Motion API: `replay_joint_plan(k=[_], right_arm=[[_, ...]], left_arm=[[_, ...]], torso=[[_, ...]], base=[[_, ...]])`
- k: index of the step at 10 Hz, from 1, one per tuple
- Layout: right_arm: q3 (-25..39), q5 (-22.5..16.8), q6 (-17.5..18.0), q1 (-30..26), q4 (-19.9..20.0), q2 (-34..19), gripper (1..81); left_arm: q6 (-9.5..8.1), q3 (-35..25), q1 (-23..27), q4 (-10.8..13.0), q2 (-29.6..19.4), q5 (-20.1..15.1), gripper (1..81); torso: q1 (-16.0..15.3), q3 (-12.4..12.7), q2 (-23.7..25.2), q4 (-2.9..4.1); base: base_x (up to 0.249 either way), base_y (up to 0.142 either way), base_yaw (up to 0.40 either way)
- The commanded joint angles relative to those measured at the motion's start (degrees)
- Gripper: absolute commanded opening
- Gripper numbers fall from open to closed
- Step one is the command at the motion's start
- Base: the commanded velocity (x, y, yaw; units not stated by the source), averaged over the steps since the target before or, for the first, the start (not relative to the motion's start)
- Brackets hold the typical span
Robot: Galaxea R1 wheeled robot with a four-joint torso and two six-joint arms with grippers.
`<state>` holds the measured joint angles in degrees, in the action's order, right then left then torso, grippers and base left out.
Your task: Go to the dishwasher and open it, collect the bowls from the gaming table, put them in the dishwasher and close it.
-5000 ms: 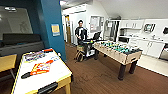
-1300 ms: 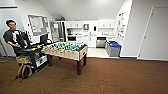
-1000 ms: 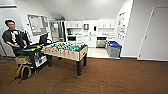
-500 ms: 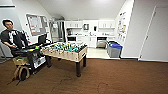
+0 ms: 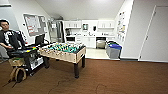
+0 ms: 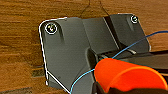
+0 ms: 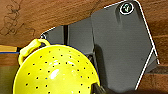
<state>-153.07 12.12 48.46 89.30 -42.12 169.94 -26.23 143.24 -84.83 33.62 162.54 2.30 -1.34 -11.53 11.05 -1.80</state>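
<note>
Brown wood-grain floor (image 5: 120, 77) runs to a white kitchenette at the back, where the stainless-steel-fronted dishwasher (image 5: 101, 43) sits under the counter. Nearer stands a green-field football table with rods (image 5: 63, 51), a standing person (image 5: 8, 37) beside it. Left wrist view shows an orange plastic bowl (image 6: 125, 75), right wrist view a yellow perforated colander bowl (image 7: 53, 72); whether either gripper's jaws clasp them I cannot tell.
</note>
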Motion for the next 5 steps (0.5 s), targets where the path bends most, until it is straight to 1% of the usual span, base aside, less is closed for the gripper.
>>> replay_joint_plan(k=[1,5], right_arm=[[0.15,-1.48,-0.12,-2.85,-0.68,-0.27,1.0],[0.06,-1.57,-0.12,-3.2,-0.68,-0.36,1.0]], left_arm=[[0.04,-0.33,2.96,-0.31,-0.89,-2.22,1.0],[-0.05,-0.33,2.96,-0.22,-0.89,-2.22,1.0]], torso=[[0.0,0.0,0.0,0.0],[-0.02,0.0,0.0,0.0]], base=[[0.111,-0.097,0.0],[0.111,-0.096,0.0]])
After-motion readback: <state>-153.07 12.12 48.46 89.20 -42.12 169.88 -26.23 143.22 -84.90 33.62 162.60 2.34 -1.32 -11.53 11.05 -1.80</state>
